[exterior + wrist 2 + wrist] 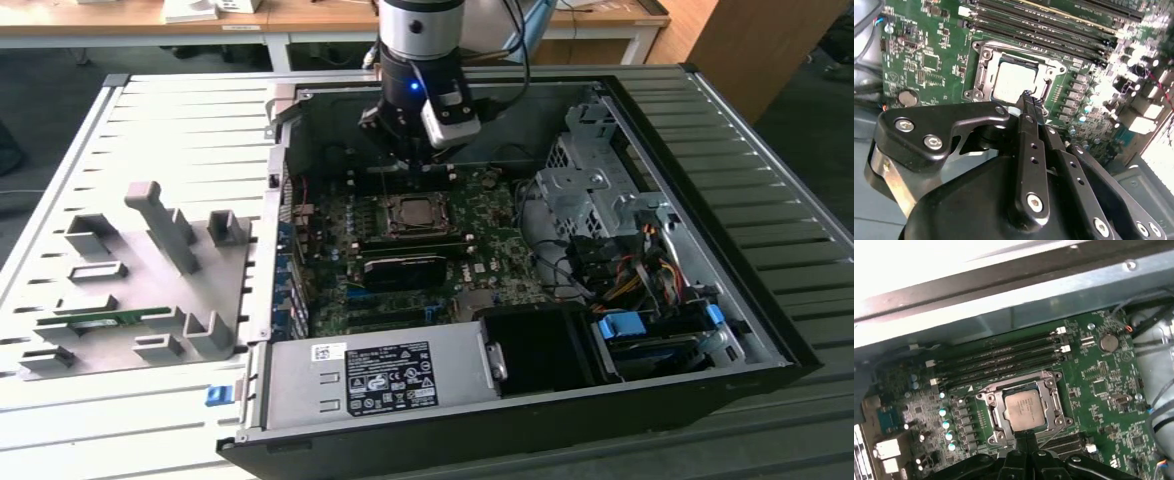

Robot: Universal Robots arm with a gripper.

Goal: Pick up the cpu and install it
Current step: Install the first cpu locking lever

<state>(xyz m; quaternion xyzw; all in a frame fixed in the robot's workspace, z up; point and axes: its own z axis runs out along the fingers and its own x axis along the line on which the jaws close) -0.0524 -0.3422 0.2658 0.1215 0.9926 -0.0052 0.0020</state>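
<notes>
Cpu (1024, 410) sits flat in the motherboard socket (988, 417), silver top up, inside the open computer case (747, 250). The claw (1027, 97) hangs just above its edge, fingers together and empty. I judge the chip light, stiff and fragile underneath, best taken by its thin opposite edges.

- The cpu (1015, 81) lies flat in the socket (985, 70) on the green motherboard (929, 55).
- The gripper (1028, 96) hangs just above the cpu's edge, fingers together, holding nothing.
- Memory slots (1054, 25) run beside the socket.
</notes>
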